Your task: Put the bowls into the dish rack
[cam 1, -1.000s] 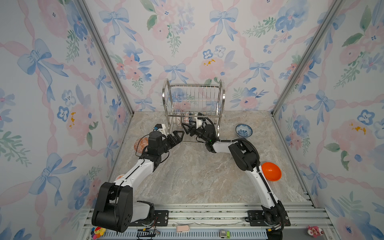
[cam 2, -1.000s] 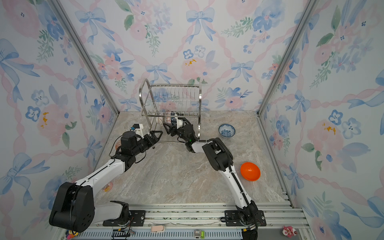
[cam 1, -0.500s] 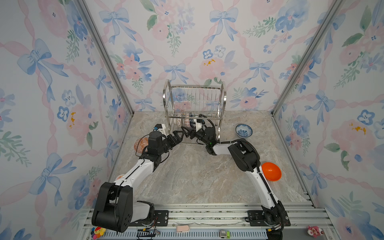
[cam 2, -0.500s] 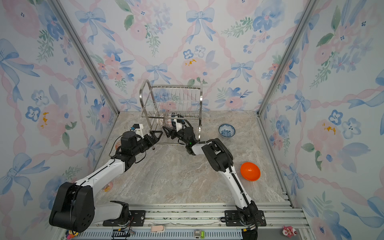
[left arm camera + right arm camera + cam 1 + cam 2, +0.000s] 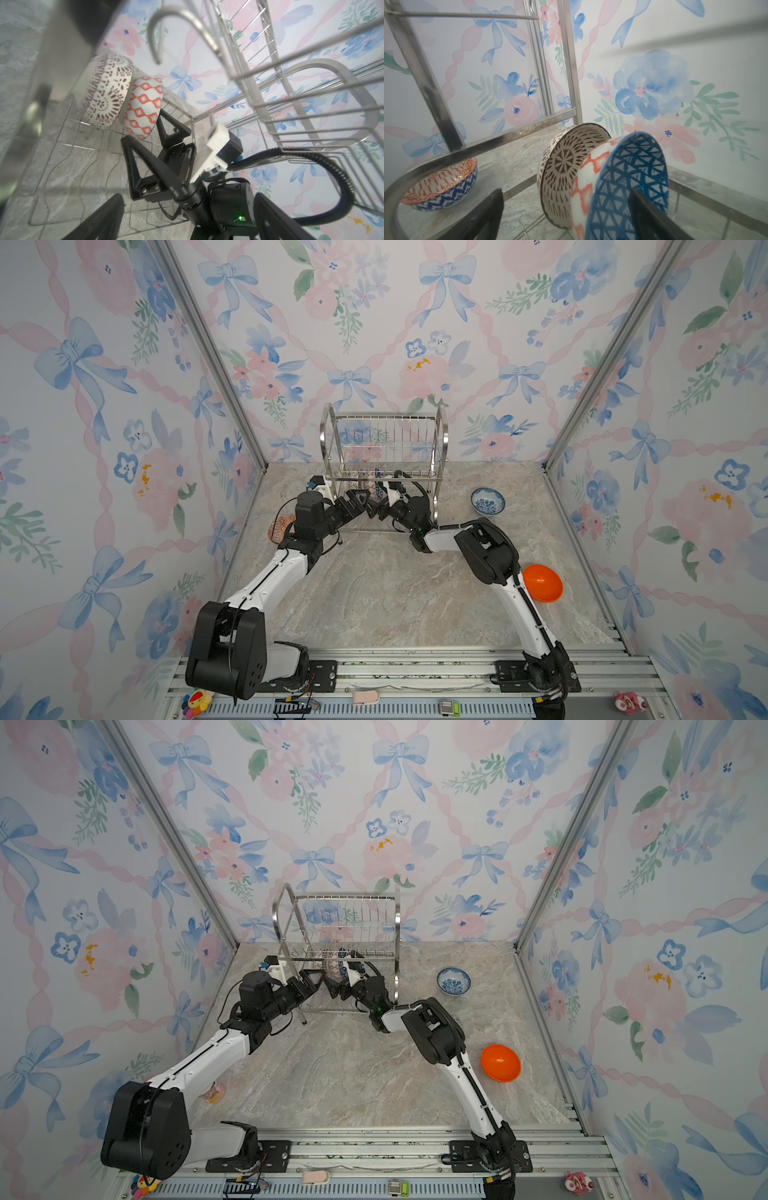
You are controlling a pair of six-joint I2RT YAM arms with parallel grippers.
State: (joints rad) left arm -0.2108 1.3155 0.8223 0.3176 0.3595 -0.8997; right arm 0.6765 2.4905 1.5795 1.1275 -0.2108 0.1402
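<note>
The dish rack (image 5: 443,439) (image 5: 397,919) stands at the back wall. On its lower tier two bowls stand on edge: a brown-lattice bowl (image 5: 562,166) (image 5: 108,89) and, leaning on it, an orange-diamond bowl with a blue triangle inside (image 5: 629,182) (image 5: 143,106). My right gripper (image 5: 564,194) (image 5: 371,507) is open, its fingers either side of the orange-diamond bowl's rim. My left gripper (image 5: 189,199) (image 5: 358,501) is open and empty at the rack's front left. A blue-white bowl (image 5: 488,502) and a plain orange bowl (image 5: 542,583) lie on the table at the right.
An orange-and-blue patterned bowl (image 5: 440,191) (image 5: 280,529) sits on the table left of the rack, partly behind my left arm. The rack's upper tier (image 5: 259,108) hangs over both grippers. Small toys (image 5: 629,701) lie on the front rail.
My right gripper's jaws have spread wide and let go of the orange-diamond bowl, which stays leaning on the lattice bowl. Both arms have hardly moved.
</note>
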